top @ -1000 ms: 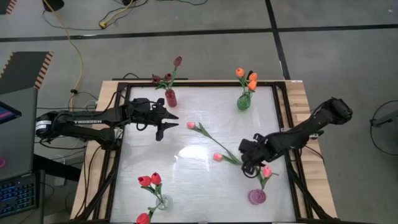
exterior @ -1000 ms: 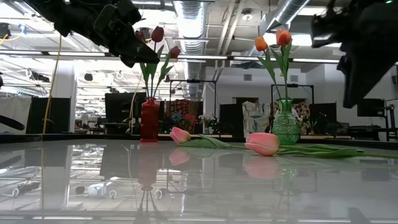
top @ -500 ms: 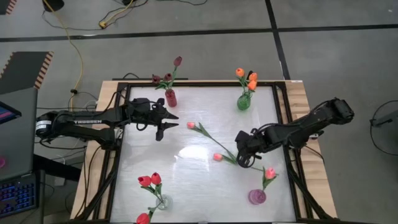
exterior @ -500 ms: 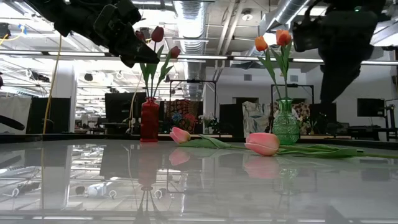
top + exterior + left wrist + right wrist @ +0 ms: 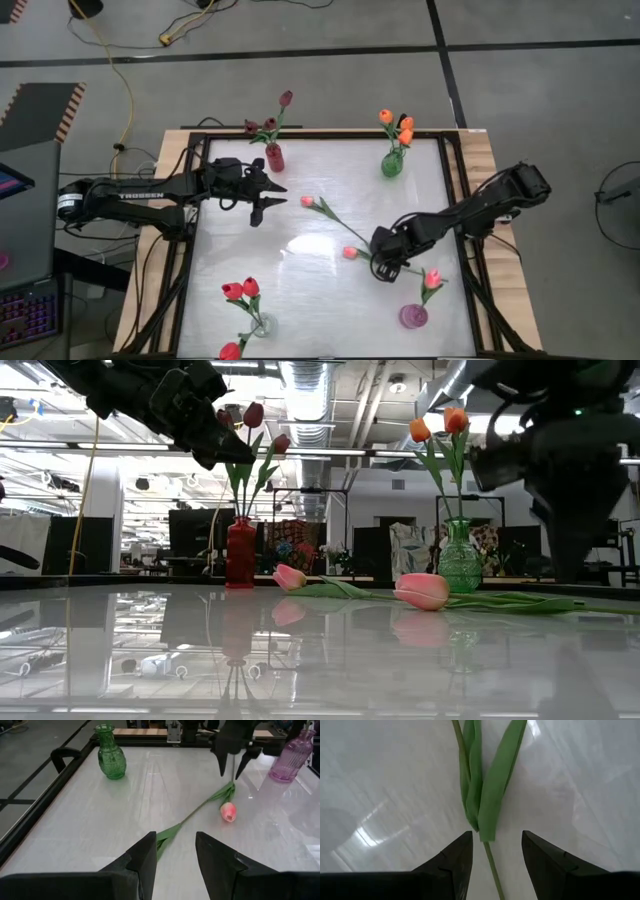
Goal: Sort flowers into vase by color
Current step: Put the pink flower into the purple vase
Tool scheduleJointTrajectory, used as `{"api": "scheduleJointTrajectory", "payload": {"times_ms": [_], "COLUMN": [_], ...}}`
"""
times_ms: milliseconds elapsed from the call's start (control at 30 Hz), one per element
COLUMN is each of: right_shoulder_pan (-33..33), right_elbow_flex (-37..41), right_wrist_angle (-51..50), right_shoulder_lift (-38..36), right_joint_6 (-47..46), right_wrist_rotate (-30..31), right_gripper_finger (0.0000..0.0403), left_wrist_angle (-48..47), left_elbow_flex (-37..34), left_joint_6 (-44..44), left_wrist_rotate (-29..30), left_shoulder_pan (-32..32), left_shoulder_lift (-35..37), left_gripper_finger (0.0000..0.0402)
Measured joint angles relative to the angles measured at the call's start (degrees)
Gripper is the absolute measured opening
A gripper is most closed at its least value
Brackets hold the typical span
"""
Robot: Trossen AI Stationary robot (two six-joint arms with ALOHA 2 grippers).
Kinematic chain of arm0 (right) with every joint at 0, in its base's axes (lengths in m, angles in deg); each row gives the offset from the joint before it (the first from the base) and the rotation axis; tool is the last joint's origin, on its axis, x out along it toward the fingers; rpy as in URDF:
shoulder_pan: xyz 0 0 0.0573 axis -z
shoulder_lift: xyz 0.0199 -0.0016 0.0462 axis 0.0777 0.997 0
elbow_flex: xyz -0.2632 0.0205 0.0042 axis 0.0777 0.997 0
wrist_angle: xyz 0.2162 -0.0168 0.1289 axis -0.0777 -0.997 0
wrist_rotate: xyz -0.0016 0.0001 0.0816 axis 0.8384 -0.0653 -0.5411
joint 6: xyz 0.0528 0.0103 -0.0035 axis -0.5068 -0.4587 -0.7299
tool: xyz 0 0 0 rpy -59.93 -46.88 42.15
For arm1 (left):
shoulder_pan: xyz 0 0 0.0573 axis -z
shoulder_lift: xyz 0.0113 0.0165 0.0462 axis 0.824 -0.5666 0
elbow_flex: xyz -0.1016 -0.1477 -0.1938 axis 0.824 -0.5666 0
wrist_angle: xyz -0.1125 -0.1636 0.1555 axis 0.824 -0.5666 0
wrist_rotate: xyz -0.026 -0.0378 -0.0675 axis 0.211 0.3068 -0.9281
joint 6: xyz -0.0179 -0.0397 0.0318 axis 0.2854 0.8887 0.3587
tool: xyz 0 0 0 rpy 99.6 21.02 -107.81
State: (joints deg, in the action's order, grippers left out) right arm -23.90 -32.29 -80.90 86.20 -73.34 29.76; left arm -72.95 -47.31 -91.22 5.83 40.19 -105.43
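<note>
The white tabletop (image 5: 320, 290) carries four vases near its corners and two loose pink tulips across its middle. The left arm (image 5: 130, 192) waits over the left side, unmoved from a second ago, its tool (image 5: 268, 196) spread, pointing toward the nearer loose tulip.

The right arm (image 5: 480, 207) has lowered its tool (image 5: 385, 268) over the stem of the loose pink tulip (image 5: 351, 253) lying right of centre. The right wrist view shows the fingers (image 5: 450, 862) spread, one on each side of the thin stem and its green leaves (image 5: 487, 785), not pinching it. In the left wrist view that tool (image 5: 231, 767) points down at the stem just above the pink head (image 5: 228, 811).

The other loose pink tulip (image 5: 308, 201) lies toward the centre, its stem running diagonally toward the first; neither has shifted.

The green vase (image 5: 391, 165) at the far right holds orange tulips (image 5: 395, 123). The red vase (image 5: 274, 157) at the far left holds maroon tulips (image 5: 268, 122). The purple vase (image 5: 413, 316) at the near right holds one pink tulip (image 5: 433, 278), now standing free of the tool. A clear vase (image 5: 259, 325) at the near left holds red tulips (image 5: 241, 290).
</note>
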Motion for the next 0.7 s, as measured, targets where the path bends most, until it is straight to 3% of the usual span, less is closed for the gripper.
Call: {"api": "scheduleJointTrajectory", "payload": {"times_ms": [700], "right_shoulder_pan": [-3.89], "right_elbow_flex": [0.02], "right_wrist_angle": [0.79], "right_shoulder_lift": [5.78], "right_joint_6": [0.12], "right_wrist_rotate": [-3.16], "right_gripper_finger": [0.0195], "left_wrist_angle": [-0.01], "left_elbow_flex": [0.0], "left_joint_6": [-0.01], "left_wrist_rotate": [0.04], "left_shoulder_pan": [0.0], "left_shoulder_lift": [0.02], "left_gripper_finger": [0.0122]}}
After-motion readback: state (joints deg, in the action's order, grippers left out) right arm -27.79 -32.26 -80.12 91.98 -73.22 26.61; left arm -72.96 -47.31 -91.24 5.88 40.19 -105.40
